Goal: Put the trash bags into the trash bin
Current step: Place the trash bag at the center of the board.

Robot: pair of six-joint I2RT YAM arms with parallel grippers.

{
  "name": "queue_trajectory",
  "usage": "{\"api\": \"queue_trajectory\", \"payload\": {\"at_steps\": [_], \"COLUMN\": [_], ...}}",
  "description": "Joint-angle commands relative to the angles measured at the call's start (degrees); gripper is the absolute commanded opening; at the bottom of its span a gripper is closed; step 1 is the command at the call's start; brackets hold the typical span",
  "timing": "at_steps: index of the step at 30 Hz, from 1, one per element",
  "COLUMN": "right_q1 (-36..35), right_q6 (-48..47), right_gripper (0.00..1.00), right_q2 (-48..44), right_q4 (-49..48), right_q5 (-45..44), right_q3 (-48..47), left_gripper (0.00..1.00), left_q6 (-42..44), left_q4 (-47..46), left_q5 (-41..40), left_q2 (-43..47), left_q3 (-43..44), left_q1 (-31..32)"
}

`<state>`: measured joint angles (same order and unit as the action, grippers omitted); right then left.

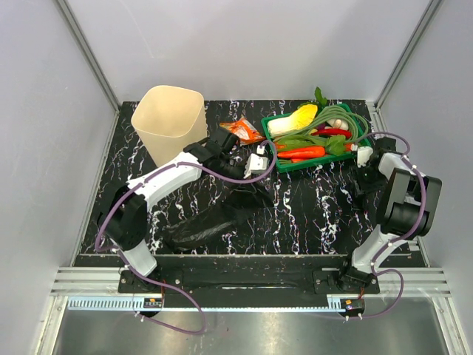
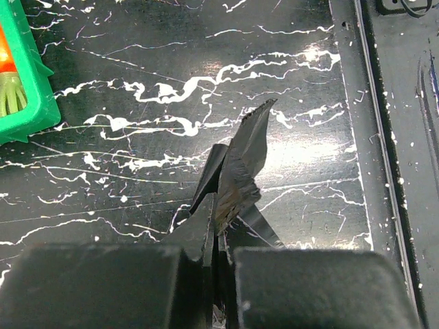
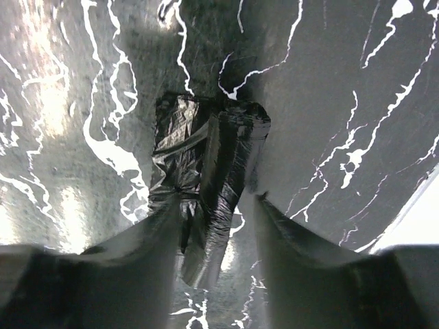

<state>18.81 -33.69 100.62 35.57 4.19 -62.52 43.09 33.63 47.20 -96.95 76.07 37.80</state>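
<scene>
- left fingers point(image 2: 218, 236): fully closed, pinching a crinkled flap of glossy black film. flap sticks up past the tips, clear of the table point(image 2: 137, 68).
- top view: big trash bag point(image 1: 207, 225) lies as a floppy black sheet on the table, left of centre, near side. one end rises twd the left wrist, so the pinched flap looks like its edge.
- trash bin point(image 1: 168, 122): cream, upright, far-left corner of table. the sheet is outside the bin, nearer the arm bases, not touching it. the visible part of the bin's inside shows nothing in it.
- right fingers point(image 3: 218, 202): parted, straddling the folded trash bag point(image 3: 206, 157).
- folded bag: small black bundle, flat on the table. clear gap btw it and the right-hand finger point(image 3: 302, 274). left-hand finger point(image 3: 103, 274) overlaps its edge; contact there cannot be told. not lifted.
- right arm point(image 1: 403, 200): folded over the right side of the table, wrist just in front of the green tray's right end. bundle itself is partly visible in the top view.
- green tray point(image 1: 310, 165): far right, holds veg (carrot, chilli, Chinese cabbage, greens).
- orange wrapper point(image 1: 242, 130): on the table btw bin and tray, apart from both bags.
</scene>
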Motion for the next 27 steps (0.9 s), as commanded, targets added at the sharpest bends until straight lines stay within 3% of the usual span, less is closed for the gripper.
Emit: {"api": "queue_trajectory", "payload": {"at_steps": [1,3,6,14,19,21,23,27], "right_q1": [0.35,0.35,0.35,-2.19,-14.65,-18.09,-18.46,-18.54], "right_q6": [-0.59,0.03,0.91,5.82,8.99,12.4,15.57,21.56], "right_gripper": [0.67,0.77,0.84,0.83,0.78,0.81,0.81,0.75], "right_q2": [-3.14,-6.03,-10.34,-26.94,-36.18,-37.6,-36.73,-35.67], "right_q4": [-2.53,-2.18,-2.0,1.77,4.76,7.13,9.16,2.68], "right_q5": [2.31,3.8,4.78,9.62,7.5,13.79,26.61,39.39], "right_q3": [-0.15,-0.14,-0.06,-1.28,-2.16,-4.17,-5.94,-2.88], "left_gripper": [0.0,0.0,0.0,0.0,0.0,0.0,0.0,0.0], "left_q6": [0.24,-0.81,-1.08,-4.06,-8.89,-10.65,-12.23,-13.29], "left_q4": [-0.14,-0.05,-0.31,-1.37,-3.39,-5.05,-6.37,-6.64], "left_q5": [-0.53,-0.79,-1.06,-1.49,-2.2,-3.08,-3.95,-3.78], "left_q2": [-0.79,-1.31,-2.19,-3.95,-3.95,-3.95,-4.39,-6.06], "left_q3": [3.46,4.17,4.7,6.8,8.04,8.39,8.83,10.93], "left_q1": [0.17,0.17,0.17,0.52,1.74,2.71,3.77,4.91]}}
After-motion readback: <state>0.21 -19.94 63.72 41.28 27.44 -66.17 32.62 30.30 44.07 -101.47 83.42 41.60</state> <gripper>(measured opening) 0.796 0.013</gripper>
